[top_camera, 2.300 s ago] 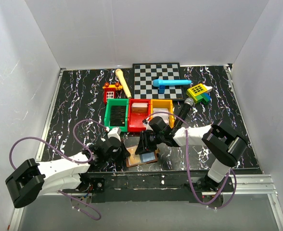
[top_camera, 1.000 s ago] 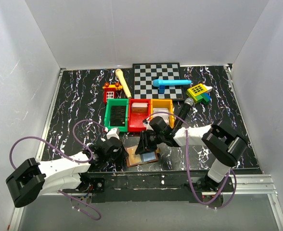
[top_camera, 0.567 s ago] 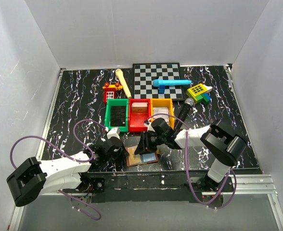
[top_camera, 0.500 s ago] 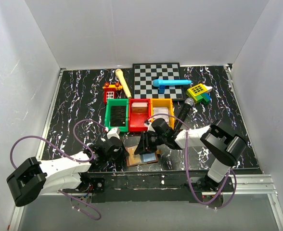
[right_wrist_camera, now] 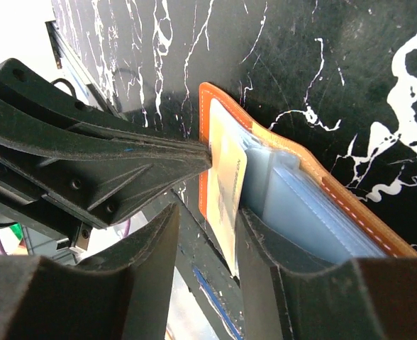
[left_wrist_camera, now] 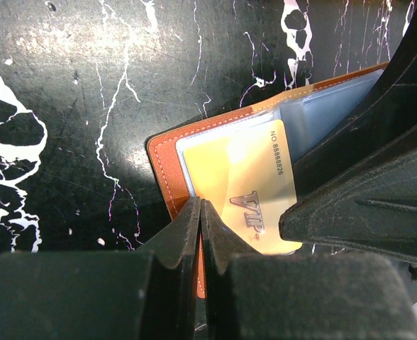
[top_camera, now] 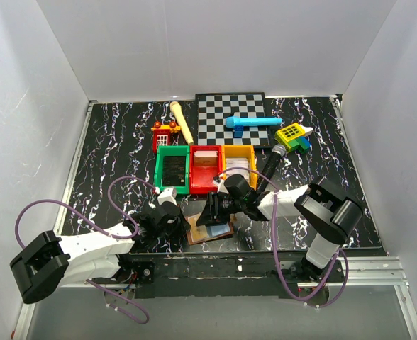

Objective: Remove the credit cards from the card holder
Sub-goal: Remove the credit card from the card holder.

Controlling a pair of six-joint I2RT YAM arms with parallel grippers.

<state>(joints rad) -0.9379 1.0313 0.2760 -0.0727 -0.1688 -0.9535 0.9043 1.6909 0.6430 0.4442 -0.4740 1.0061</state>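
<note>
Table: black marbled top. Work sits at its near edge, close to both bases.

L arm: lies low, forearm stretched fwd and inward, wrist near level. R arm: folded back on itself, wrist turned inward toward L, so the two tools meet nose to nose.

Card holder: open and flat on the table, under both sets of jaws, orange hem and pale sleeves showing.

L gripper: jaws clenched, the holder's hem between them. Judged purpose: pin the holder so it can't slide w/ the card.

R gripper: jaws parted, not clamped. They straddle the card, w/ a gap visible on one side.

Gold card: partly out of the sleeve nearest the L tip, free edge between the R jaws. Judged: extraction begun, not complete. Further cards in the sleeves: cannot tell.
</note>
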